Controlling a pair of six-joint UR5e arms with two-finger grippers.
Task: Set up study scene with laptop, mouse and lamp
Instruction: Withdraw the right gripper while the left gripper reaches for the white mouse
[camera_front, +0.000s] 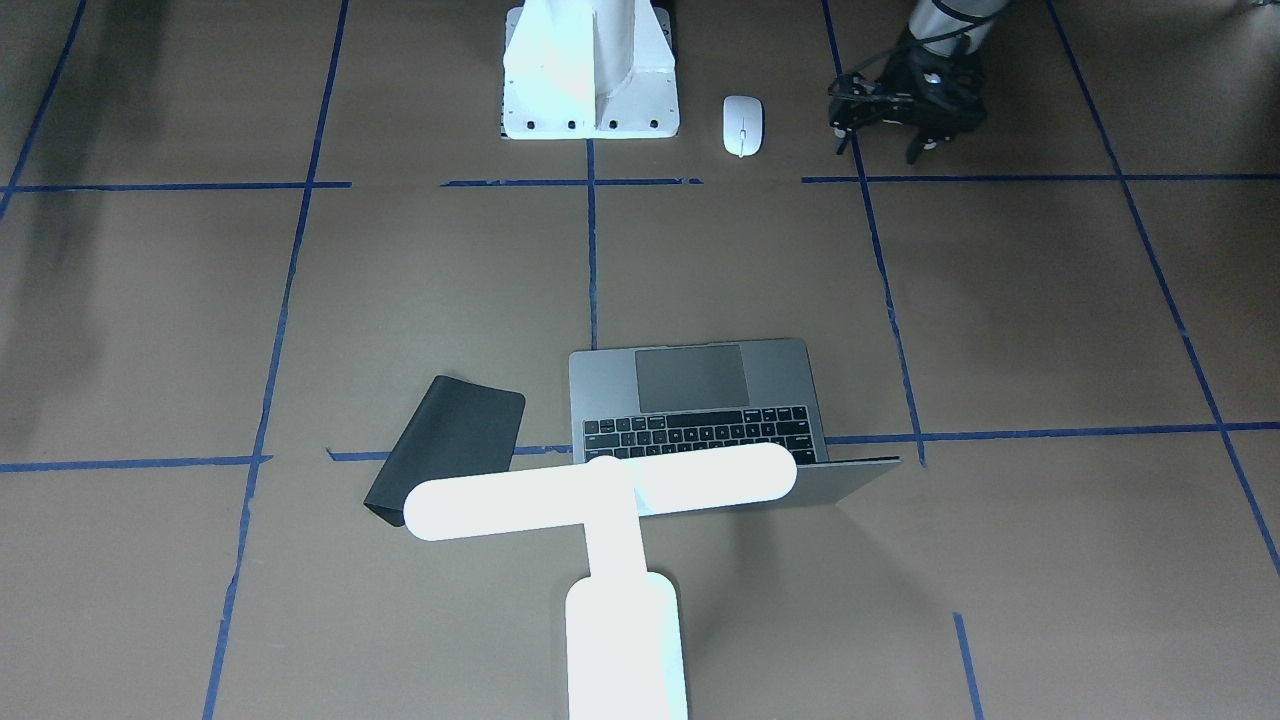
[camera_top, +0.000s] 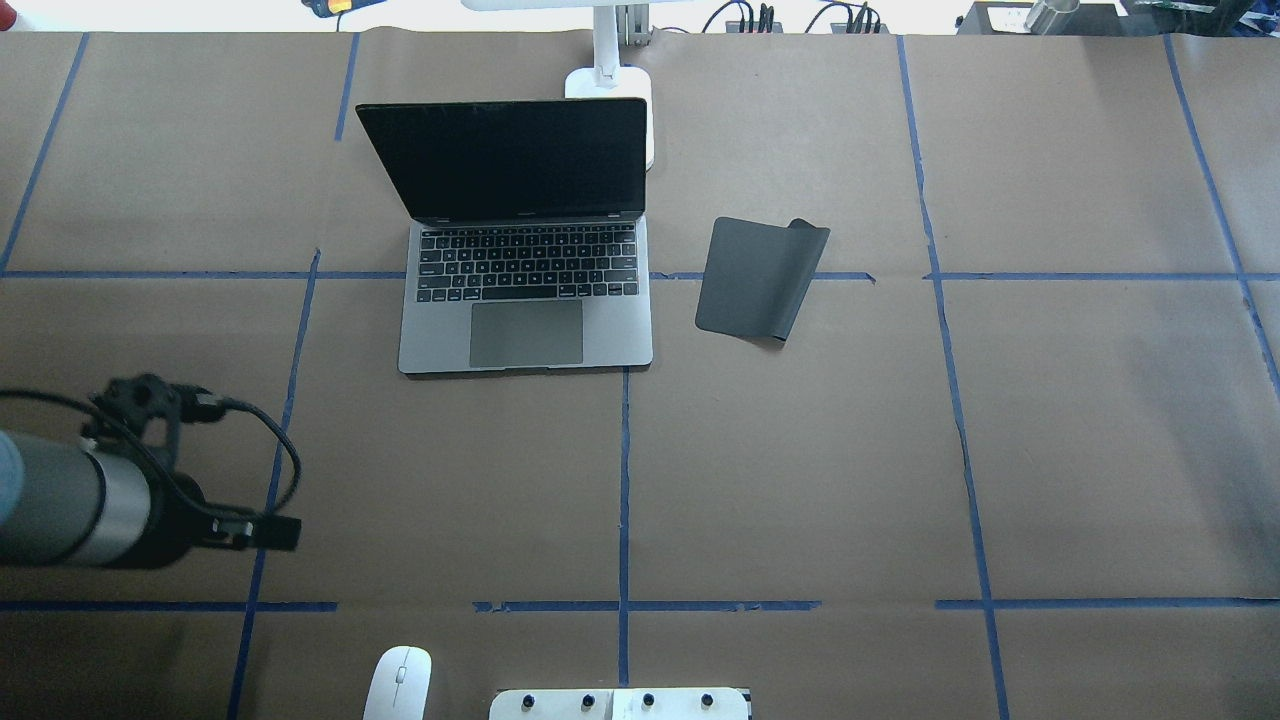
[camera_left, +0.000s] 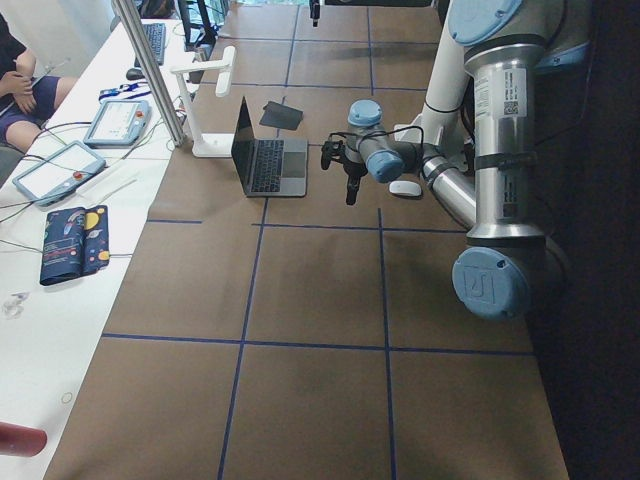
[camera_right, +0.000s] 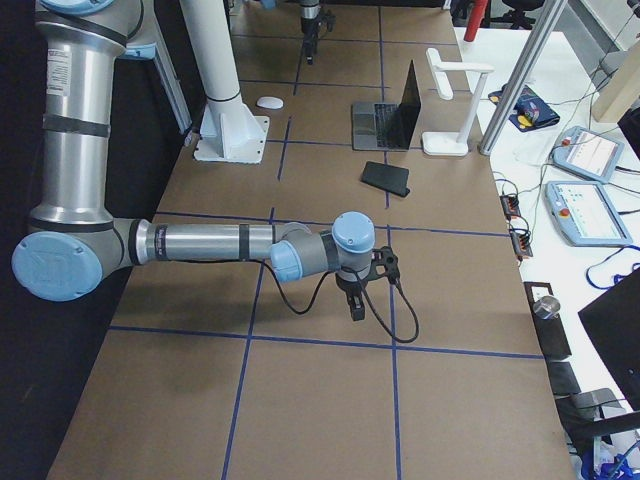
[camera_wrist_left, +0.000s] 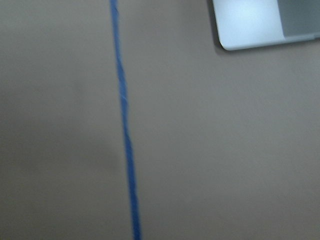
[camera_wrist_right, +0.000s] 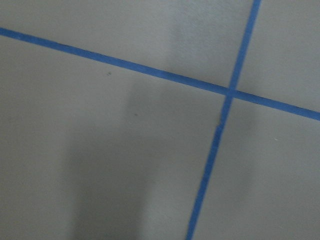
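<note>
Here, the left claw (camera_front: 885, 120) points straight down near the mouse (camera_front: 742, 125).

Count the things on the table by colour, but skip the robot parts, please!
Grey: 1, the laptop
White: 2, the mouse and the lamp
Black: 1, the pad
Total: 4

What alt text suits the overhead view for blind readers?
An open slim grey metal laptop sits on a brown table, a black rectangular soft pad to its right. A small flat white oval mouse lies at the near edge; the robot's left arm shows at left.
</note>
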